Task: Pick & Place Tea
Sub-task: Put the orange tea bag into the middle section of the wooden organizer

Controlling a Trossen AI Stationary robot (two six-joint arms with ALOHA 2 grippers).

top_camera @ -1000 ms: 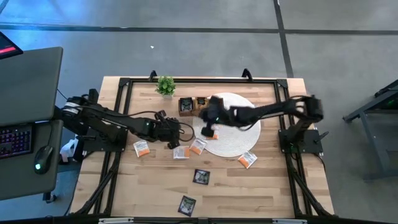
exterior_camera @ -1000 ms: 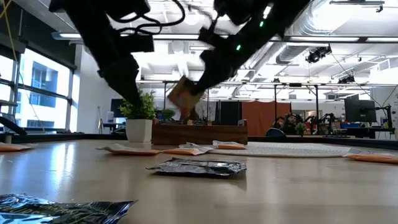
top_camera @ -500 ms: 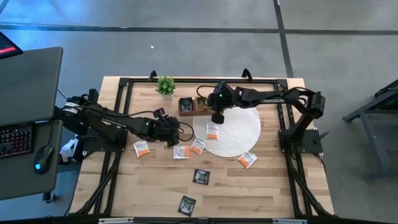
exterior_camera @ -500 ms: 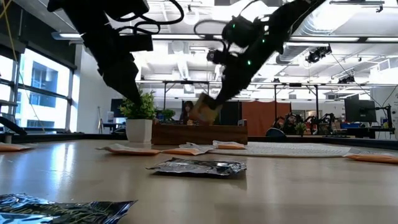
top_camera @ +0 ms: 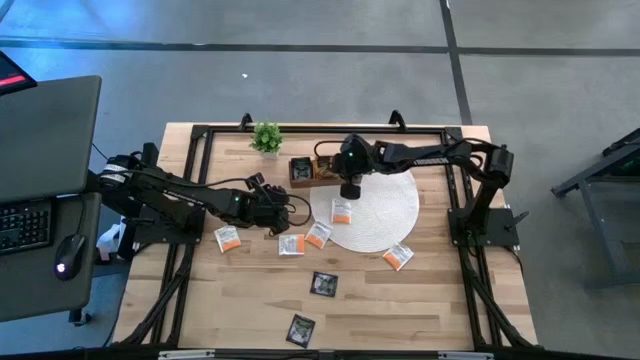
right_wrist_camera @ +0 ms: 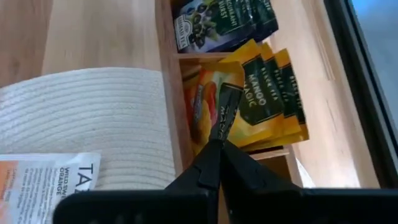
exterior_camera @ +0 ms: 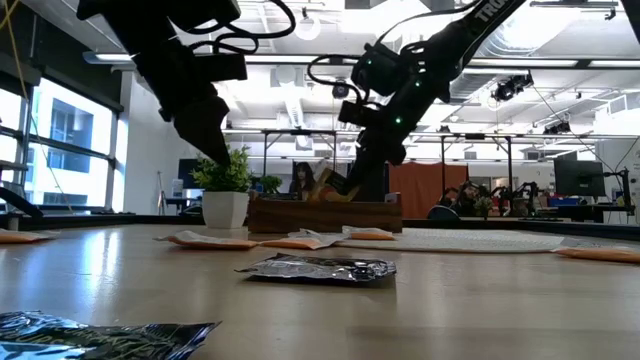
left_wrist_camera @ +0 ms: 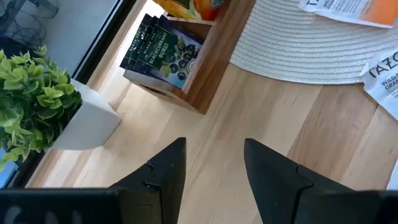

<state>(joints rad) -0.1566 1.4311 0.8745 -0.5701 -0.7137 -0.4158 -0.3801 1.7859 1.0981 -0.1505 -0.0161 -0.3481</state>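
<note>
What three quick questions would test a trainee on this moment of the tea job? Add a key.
1. True or false: the right gripper is shut on a yellow sachet.
2. The wooden tray compartment next to the yellow one holds: A) black sachets; B) white-and-orange sachets; C) nothing.
3. Fill in: the left gripper, over bare table near the tray, is ____ (open/shut).

Key: 1 true; 2 A; 3 open.

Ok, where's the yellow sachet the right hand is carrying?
The yellow sachet is pinched in the right hand, going into the tray's middle slot among other yellow sachets, beside the mat.
</note>
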